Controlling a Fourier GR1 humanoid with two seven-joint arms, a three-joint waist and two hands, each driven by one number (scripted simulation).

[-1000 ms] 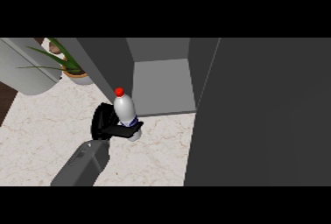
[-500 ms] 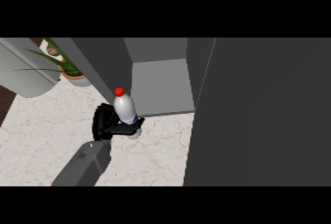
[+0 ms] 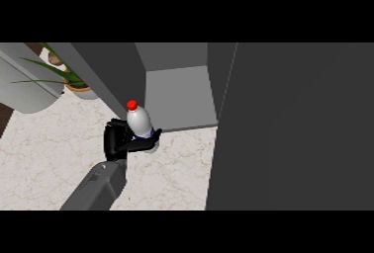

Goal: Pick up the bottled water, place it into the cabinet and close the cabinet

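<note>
Bottled water, a clear plastic bottle with a red cap [image 3: 139,121], stands upright just in front of the open dark grey cabinet [image 3: 182,91], at its lower shelf edge. Left black hand [image 3: 120,141] has its fingers curled around the bottle's lower body, above the pale marbled counter [image 3: 44,148].

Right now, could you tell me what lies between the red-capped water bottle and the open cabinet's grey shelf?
Nothing: in the head view the red-capped water bottle, held by the left hand, stands just before the grey shelf.
</note>
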